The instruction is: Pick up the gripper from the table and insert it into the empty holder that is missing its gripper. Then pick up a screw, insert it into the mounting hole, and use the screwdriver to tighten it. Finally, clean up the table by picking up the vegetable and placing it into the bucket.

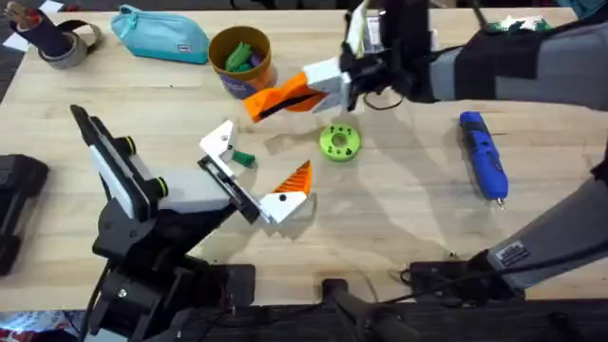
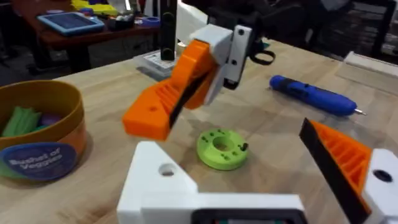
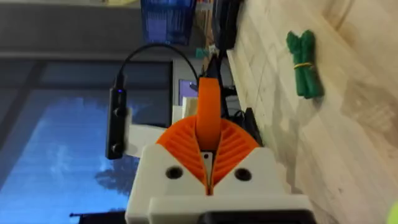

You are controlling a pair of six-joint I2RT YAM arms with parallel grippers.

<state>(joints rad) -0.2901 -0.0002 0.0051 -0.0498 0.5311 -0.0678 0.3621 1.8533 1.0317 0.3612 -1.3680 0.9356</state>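
My right gripper (image 1: 348,80) reaches across the table (image 1: 408,209) and is shut on the gripper piece (image 1: 280,97), an orange ribbed wedge with a black strip, held in the air in front of the bucket (image 1: 239,59). The right wrist view shows the gripper piece (image 3: 208,115) clamped between my pads. My left gripper (image 1: 261,161) lies open well above the table; one side is the bare white holder (image 1: 220,141), the other carries an orange wedge (image 1: 293,182). In the left wrist view the gripper piece (image 2: 177,93) hangs beyond the holder (image 2: 163,180). The vegetable (image 1: 244,159) lies on the table below the left jaws. The screwdriver (image 1: 483,155) lies at the right.
A lime-green disc with holes (image 1: 339,142) sits mid-table, right of the holder. A teal pouch (image 1: 161,36) and a tape roll (image 1: 62,43) lie at the back left. The bucket holds green toy pieces.
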